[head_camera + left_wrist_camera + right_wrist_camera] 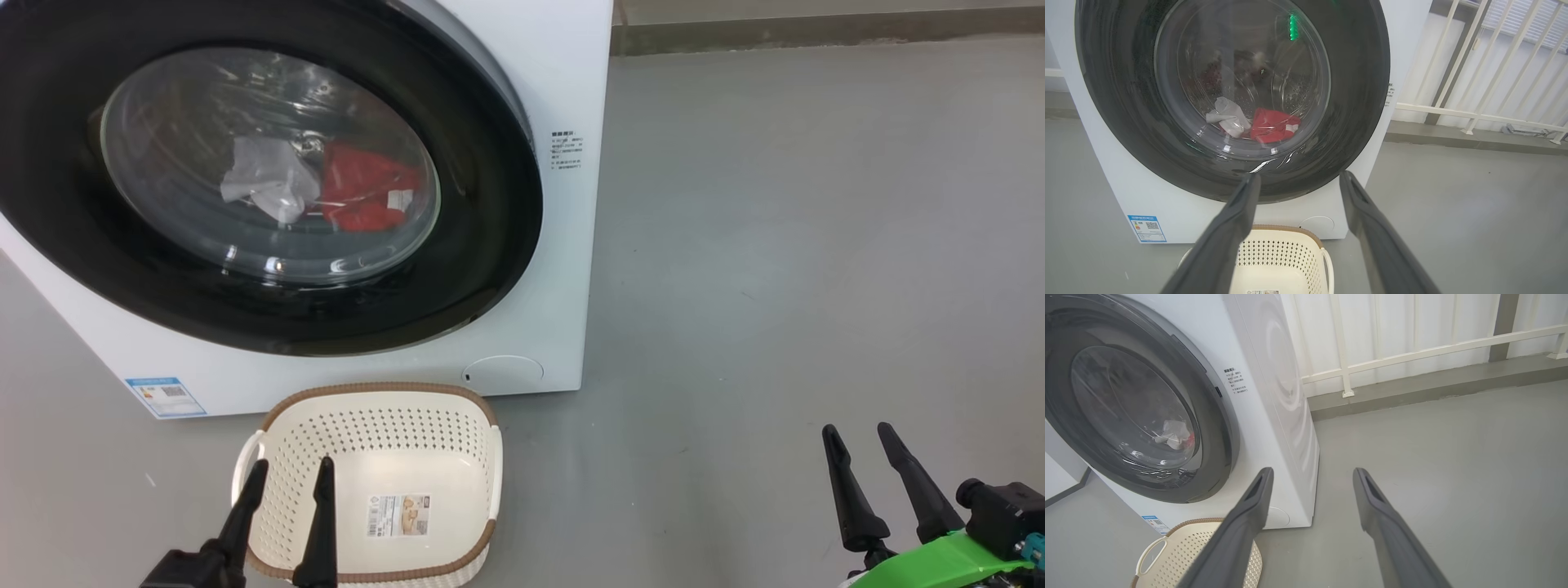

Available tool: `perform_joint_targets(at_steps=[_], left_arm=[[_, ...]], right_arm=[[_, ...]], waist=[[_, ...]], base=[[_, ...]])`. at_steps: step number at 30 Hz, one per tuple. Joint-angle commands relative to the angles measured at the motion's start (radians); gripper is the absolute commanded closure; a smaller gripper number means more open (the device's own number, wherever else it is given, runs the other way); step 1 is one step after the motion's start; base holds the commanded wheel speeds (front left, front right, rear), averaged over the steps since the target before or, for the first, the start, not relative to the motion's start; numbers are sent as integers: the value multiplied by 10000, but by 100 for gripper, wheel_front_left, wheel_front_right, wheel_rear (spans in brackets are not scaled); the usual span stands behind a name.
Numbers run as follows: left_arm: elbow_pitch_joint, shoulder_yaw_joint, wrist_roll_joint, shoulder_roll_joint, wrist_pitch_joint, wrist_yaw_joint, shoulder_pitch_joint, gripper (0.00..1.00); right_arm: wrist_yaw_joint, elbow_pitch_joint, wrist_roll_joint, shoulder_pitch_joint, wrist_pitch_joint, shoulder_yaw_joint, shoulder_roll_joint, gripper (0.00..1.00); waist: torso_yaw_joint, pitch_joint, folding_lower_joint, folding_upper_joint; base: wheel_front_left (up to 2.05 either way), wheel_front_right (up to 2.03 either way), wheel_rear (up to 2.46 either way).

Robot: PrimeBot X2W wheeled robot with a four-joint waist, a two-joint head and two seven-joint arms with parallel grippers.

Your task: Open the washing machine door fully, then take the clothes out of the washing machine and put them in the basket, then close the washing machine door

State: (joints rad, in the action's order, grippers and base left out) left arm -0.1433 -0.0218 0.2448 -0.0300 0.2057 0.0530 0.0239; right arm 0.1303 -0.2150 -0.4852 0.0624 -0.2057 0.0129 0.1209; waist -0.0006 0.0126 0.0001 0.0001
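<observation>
Washing machine (571, 269), door (490, 245) shut; basket (375, 390) just before it.
White front-loader; glossy black door rim; red and white clothes (359, 192) behind its window; cream perforated basket, brown rim, upright.

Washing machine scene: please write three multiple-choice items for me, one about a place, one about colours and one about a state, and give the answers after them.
1. Where is the basket relative to the washer?
A. on top of it
B. inside it
C. on the floor in front of it

2. What colours are the clothes in the washer?
A. blue and green
B. red and white
C. black and yellow

3. How is the door?
A. shut
B. wide open
C. taken off

Answers:
1 C: the head view shows the basket on the floor just below the door.
2 B: one red and one white garment show through the door.
3 A: its black rim lies flat on the washer's front.
</observation>
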Motion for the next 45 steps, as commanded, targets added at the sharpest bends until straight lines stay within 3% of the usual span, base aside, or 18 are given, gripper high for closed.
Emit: perform_joint_targets(at_steps=[1,13,38,39,40,41,45], left_arm=[[249,247,-402,-166,203,-59,-52,0],[-68,277,-1571,-202,556,-30,-86,0],[-354,477,-913,-202,561,122,-265,0],[-355,471,-915,-202,561,128,-268,0],[-357,463,-917,-202,561,135,-271,0],[-360,455,-918,-202,561,142,-276,0],[-370,400,-919,-202,561,156,-315,0]], right_arm=[[4,322,385,-133,-202,-225,208,0],[4,382,1454,-45,-556,132,76,0],[4,466,1329,-12,-561,480,-122,0],[4,477,1276,-20,-561,462,-127,9],[4,482,1199,-30,-561,420,-124,75],[4,519,1116,-56,-561,386,-120,100],[4,585,567,-220,-561,91,-89,100]], waist=[[5,20,-1,-1],[13,78,-1,-1],[-4,175,-1,-1],[4,172,-1,-1],[14,172,-1,-1],[23,173,-1,-1],[80,202,-1,-1]], base=[[0,0,0],[0,0,0],[0,0,0],[0,0,0],[0,0,0],[0,0,0],[0,0,0]])
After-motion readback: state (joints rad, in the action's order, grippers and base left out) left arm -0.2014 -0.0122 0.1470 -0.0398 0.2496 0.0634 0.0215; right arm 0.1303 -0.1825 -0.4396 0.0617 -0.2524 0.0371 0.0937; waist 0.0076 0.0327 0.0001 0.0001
